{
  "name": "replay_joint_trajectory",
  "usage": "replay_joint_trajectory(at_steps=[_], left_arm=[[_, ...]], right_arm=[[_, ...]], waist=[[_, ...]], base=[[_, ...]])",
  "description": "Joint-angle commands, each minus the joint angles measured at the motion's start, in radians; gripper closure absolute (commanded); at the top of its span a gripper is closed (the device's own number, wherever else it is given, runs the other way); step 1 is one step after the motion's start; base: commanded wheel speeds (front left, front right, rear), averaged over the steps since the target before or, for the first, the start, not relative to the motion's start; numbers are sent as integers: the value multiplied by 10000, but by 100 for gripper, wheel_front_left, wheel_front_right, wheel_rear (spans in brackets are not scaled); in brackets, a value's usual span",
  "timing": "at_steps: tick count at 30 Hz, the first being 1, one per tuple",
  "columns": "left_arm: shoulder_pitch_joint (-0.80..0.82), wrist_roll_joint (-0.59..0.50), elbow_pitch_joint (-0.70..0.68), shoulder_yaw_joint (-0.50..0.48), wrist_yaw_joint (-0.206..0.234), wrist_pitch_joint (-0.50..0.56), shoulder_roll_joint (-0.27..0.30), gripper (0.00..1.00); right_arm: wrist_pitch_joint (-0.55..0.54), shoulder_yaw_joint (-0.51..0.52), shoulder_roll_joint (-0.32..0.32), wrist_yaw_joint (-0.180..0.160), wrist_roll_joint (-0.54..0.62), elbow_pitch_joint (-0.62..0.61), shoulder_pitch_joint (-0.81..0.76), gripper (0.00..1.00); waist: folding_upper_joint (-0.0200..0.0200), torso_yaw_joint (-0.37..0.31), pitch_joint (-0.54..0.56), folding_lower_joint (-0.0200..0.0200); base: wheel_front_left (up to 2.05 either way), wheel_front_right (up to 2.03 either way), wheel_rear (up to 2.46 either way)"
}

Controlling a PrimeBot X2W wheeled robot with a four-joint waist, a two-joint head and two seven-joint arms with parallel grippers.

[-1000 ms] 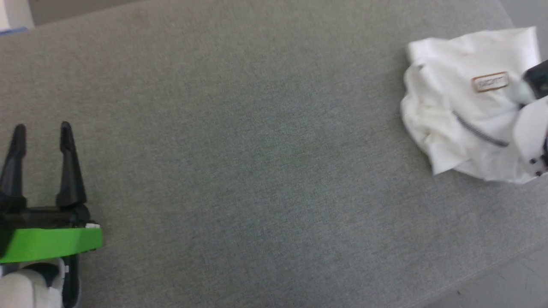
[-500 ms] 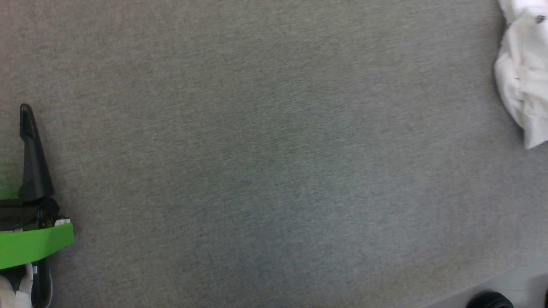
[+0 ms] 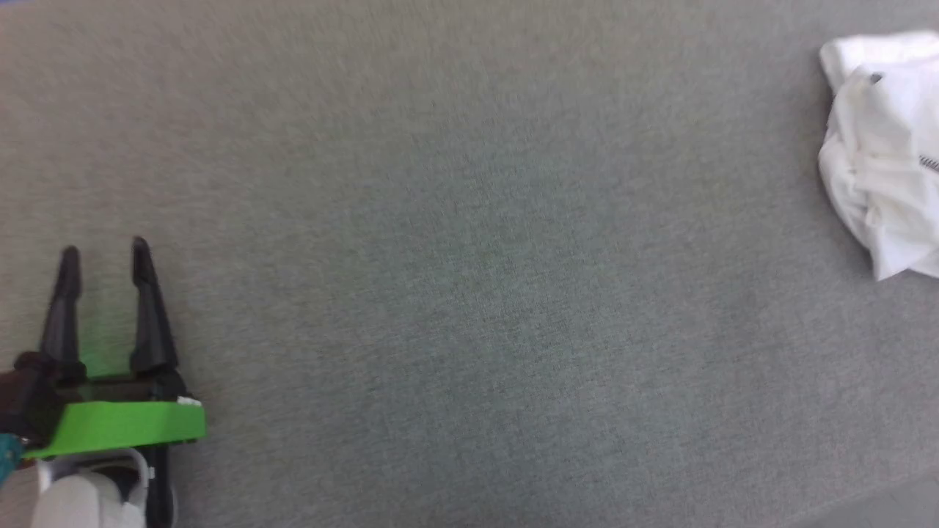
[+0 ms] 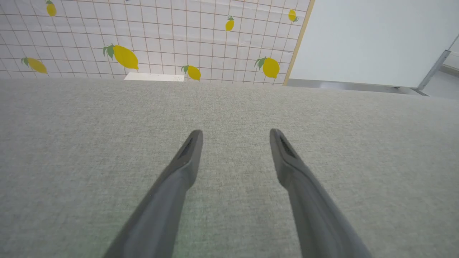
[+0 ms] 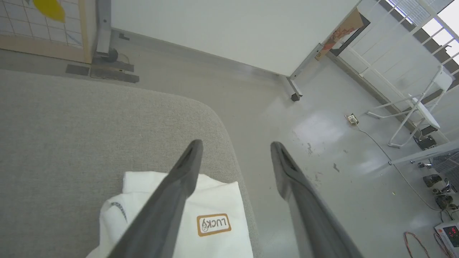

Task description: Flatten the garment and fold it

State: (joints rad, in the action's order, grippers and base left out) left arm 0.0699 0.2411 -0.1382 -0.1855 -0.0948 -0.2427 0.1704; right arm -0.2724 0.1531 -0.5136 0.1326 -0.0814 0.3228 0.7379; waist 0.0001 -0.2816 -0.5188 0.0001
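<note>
While the crumpled garment [image 5: 222, 197] lies near a corner of the bench [image 5: 71, 125], the right end effector [image 5: 236, 143] hangs above it, fingers spread, holding nothing. The left end effector [image 3: 104, 249], likewise spread and empty, is well apart.

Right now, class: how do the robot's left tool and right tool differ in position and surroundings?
The left tool is over bare grey padding; the right tool is partly over the white garment at the padding's rounded corner. The left tool points toward a lemon-patterned wall; the right tool points toward the floor. Both stand open and hold nothing.
</note>
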Motion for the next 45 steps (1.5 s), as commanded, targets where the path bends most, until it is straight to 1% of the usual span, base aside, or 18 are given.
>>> replay_joint_trajectory(at_steps=[1, 3, 6, 10, 12, 16, 17, 18, 20, 23, 28, 34, 41, 45], left_arm=[[-91, 156, 196, 43, 11, -90, -67, 0], [-36, 171, 483, 135, -1, -124, -187, 0], [149, 124, 793, 252, 17, -157, -342, 0], [369, 48, 1180, 437, 17, -175, -465, 0], [449, 77, 1331, 417, 34, -181, -521, 0], [474, 34, 1475, 310, 116, -187, -594, 0], [458, 9, 1509, 280, 132, -188, -638, 0], [458, -13, 1541, 282, 146, -188, -667, 0], [444, -48, 1618, 279, 177, -189, -717, 0], [454, -99, 1748, 336, 238, -189, -811, 0], [403, -154, 2004, 524, 290, -190, -981, 0], [159, -585, 2540, 925, 293, -190, -1052, 0], [-80, -1162, 3139, 1348, 383, -190, -1083, 0], [-209, -1235, 3441, 1511, 427, -191, -1110, 0]], right_arm=[[90, -218, 46, -19, -396, -489, -188, 0], [191, -508, 172, -19, -865, -1207, -402, 0], [633, -748, 602, -19, -1382, -2312, -909, 0], [1437, -837, 1560, -19, -1809, -3332, -1724, 0], [1923, -818, 2231, -19, -1865, -3619, -2148, 0], [2950, -712, 3749, -19, -1518, -3972, -3096, 0], [3396, -796, 4199, -19, -1315, -3959, -3602, 0], [3624, -800, 4369, -19, -1270, -3894, -3876, 0], [4053, -844, 4538, -19, -1089, -3711, -4349, 0], [4632, -866, 4615, -19, -676, -3273, -4945, 0], [5183, -981, 4629, -19, -1131, -2374, -5881, 0], [5327, -1143, 4632, -19, -1296, -1591, -6586, 0], [5338, -1169, 4632, -19, -1183, -1319, -6976, 0], [5339, -1197, 4633, -19, -1188, -1167, -7108, 0]], waist=[[-1, 1125, 2231, -1], [-1, 1475, 2713, -1], [-1, 1974, 3248, -1], [-1, 2487, 3738, -1], [-1, 2615, 3970, -1], [-1, 2775, 4335, -1], [-1, 2816, 4446, -1], [-1, 2844, 4504, -1], [-1, 2867, 4606, -1], [-1, 2960, 4742, -1], [-1, 3080, 4862, -1], [-1, 3079, 4962, -1], [-1, 3014, 5028, -1], [-1, 2986, 5026, -1]], base=[[0, 0, 0], [0, 0, 0], [0, 0, 0], [0, 0, 0], [0, 0, 0], [0, 0, 0], [0, 0, 0], [0, 0, 0], [0, 0, 0], [0, 0, 0], [0, 0, 0], [0, 0, 0], [0, 0, 0], [0, 0, 0]])
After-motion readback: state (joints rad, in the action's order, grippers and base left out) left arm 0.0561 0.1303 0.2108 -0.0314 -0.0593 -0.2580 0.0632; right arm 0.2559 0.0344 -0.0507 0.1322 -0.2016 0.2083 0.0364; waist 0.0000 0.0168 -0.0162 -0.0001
